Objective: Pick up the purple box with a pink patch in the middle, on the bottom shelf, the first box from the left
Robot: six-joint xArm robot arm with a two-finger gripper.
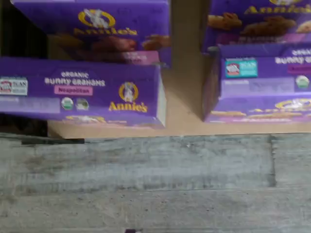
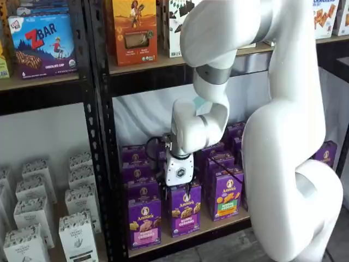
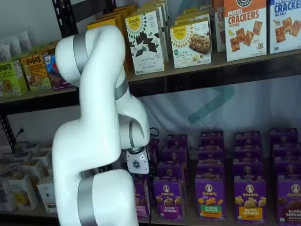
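The purple box (image 2: 144, 222) stands upright at the left end of the bottom shelf (image 2: 221, 222), its pink patch (image 2: 144, 238) low on the front. In the wrist view I look down on the purple box (image 1: 80, 92), whose top carries a pink patch (image 1: 73, 90). My gripper (image 2: 180, 187) hangs in front of the shelf, just right of and above that carton, touching nothing. Its fingers barely show, and I take it as open and empty. In a shelf view my arm covers most of the purple box (image 3: 141, 200), with my gripper (image 3: 138, 173) above it.
More purple Annie's cartons (image 2: 226, 194) fill the board to the right and behind. A black perforated upright (image 2: 103, 164) stands left of the box, with white cartons (image 2: 76, 234) beyond it. An upper shelf (image 2: 163, 71) hangs overhead. Grey floor (image 1: 155, 184) lies in front.
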